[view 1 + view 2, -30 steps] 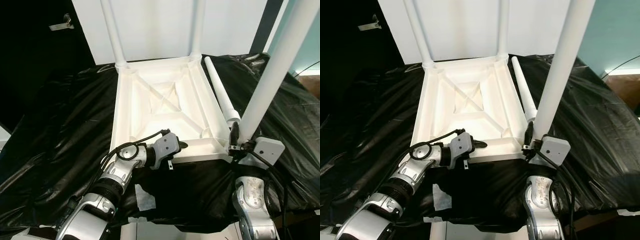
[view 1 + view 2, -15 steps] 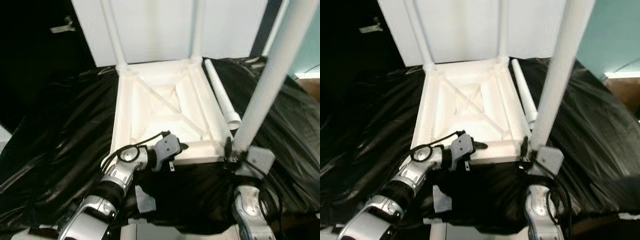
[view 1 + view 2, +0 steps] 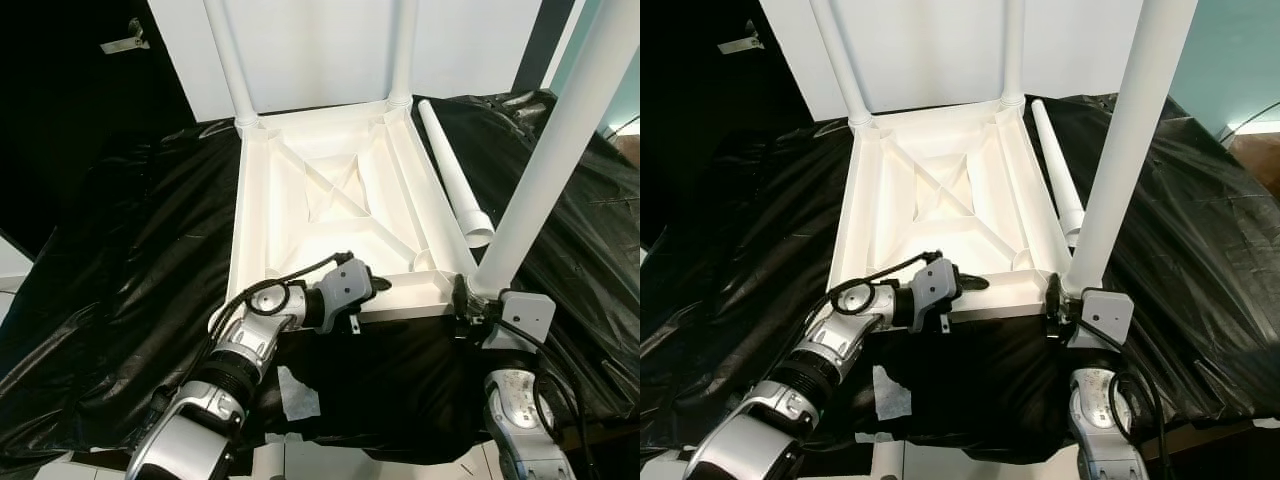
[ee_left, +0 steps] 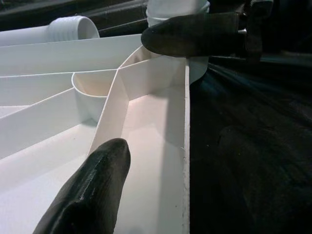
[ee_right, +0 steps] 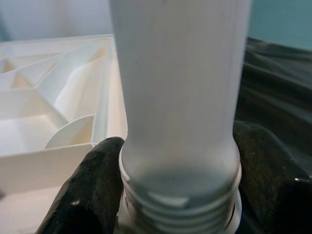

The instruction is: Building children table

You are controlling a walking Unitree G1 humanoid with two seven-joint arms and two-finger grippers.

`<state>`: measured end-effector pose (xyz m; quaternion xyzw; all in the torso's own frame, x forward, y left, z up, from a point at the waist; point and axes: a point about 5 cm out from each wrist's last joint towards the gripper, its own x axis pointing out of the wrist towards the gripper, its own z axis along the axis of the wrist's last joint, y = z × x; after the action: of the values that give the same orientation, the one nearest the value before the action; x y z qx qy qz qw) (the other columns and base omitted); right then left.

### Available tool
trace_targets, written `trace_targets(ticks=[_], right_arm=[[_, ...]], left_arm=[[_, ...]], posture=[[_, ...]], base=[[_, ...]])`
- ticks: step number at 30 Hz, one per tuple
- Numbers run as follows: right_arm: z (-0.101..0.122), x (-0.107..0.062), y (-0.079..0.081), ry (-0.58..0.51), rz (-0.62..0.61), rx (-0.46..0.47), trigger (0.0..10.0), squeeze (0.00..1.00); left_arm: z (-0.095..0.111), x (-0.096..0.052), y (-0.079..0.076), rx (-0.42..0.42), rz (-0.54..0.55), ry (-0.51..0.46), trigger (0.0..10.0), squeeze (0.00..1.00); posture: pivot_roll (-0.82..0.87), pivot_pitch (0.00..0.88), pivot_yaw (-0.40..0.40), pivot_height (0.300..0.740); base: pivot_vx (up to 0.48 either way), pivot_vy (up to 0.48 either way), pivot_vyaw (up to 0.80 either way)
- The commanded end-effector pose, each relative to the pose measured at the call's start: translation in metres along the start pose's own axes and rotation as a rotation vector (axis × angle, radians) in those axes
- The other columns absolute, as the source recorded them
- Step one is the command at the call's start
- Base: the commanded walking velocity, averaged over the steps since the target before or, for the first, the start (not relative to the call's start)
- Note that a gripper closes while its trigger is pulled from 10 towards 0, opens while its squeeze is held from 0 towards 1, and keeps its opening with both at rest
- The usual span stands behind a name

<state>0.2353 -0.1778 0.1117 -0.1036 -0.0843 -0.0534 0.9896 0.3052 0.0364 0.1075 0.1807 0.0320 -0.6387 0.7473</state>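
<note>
**Q:** Where does the tabletop sit?

**A:** Currently I see the white tabletop [image 3: 330, 215] upside down on the worktop [image 3: 120, 300], which is draped in black plastic sheet [image 3: 560, 230]. Its ribbed underside faces up. Two legs [image 3: 228, 60] stand upright in the far corner sockets.

**Q:** Right hand state?

**A:** My right hand [image 3: 470, 297] is closed around the threaded lower end of a third leg [image 3: 560, 140], at the near right corner of the tabletop. In the right wrist view both black fingers [image 5: 90, 190] press on either side of the leg just above its thread. The leg leans slightly away from vertical. I cannot tell whether the thread is seated in the socket.

**Q:** Left hand?

**A:** My left hand [image 3: 970, 283] rests at the tabletop's near edge, fingers parted, gripping nothing. In the left wrist view one finger [image 4: 92, 190] lies inside the tray and the other finger [image 4: 195, 34] is outside its near rim, dark against the black sheet.

**Q:** Loose parts?

**A:** A fourth leg [image 3: 455, 180] lies flat on the sheet, just beside the tabletop's right side, open threaded end toward me. A white scrap [image 3: 298, 392] sits on the sheet near the worktop's front edge.
</note>
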Motion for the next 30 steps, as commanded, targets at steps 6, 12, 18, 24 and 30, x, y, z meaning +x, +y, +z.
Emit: trace_targets(ticks=[6,12,18,24,30], right_arm=[[-0.005,0.004,-0.001,0.034,0.114,0.005,10.0,0.00],[-0.008,0.004,-0.003,0.060,0.162,0.034,0.0,0.00],[-0.018,-0.005,0.001,0.138,0.244,0.081,0.0,0.00],[-0.026,-0.018,0.013,0.160,0.044,0.149,0.0,0.00],[-0.026,-0.018,0.035,0.154,-0.021,0.166,0.0,0.00]], left_arm=[[-0.041,0.003,-0.025,-0.143,-0.054,0.141,10.0,0.00],[-0.041,0.003,-0.025,-0.141,-0.054,0.142,10.0,0.00],[-0.042,0.002,-0.023,-0.139,-0.050,0.145,10.0,0.00],[-0.041,0.003,-0.023,-0.135,-0.054,0.145,10.0,0.00],[-0.040,0.004,-0.023,-0.131,-0.060,0.142,10.0,0.00]], posture=[[-0.21,0.082,0.071,0.740],[-0.21,0.077,0.072,0.740],[-0.20,0.071,0.075,0.740],[-0.20,0.069,0.082,0.740],[-0.19,0.068,0.087,0.740]], base=[[0.000,0.000,0.00],[0.000,0.000,0.00],[0.000,0.000,0.00],[0.000,0.000,0.00],[0.000,0.000,0.00]])
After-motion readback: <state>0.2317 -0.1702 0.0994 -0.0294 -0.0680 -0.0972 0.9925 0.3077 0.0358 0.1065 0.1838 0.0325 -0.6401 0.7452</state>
